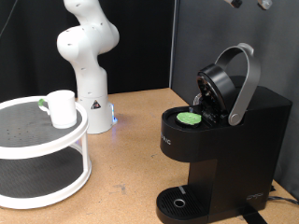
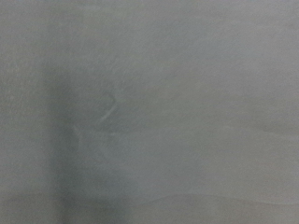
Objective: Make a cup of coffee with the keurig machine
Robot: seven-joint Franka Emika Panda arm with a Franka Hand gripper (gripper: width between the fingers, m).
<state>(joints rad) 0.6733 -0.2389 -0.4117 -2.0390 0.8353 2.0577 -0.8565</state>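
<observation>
The keurig machine (image 1: 220, 140) stands at the exterior view's right with its silver-grey lid handle (image 1: 245, 84) raised and the brew chamber open. A pod with a green top (image 1: 191, 119) sits in the open chamber. The white cup (image 1: 62, 108) stands on the top tier of a round white shelf (image 1: 37, 140) at the exterior view's left, far from the machine. Only small dark parts (image 1: 234, 4) at the exterior view's top edge, above the machine, may belong to my hand; no fingers show. The wrist view shows only a blank grey surface (image 2: 149, 112).
The white arm base (image 1: 86, 70) stands at the back, next to the shelf. The machine's round drip tray (image 1: 177, 202) is bare. The wooden table top (image 1: 126, 159) lies between shelf and machine. A dark curtain hangs behind.
</observation>
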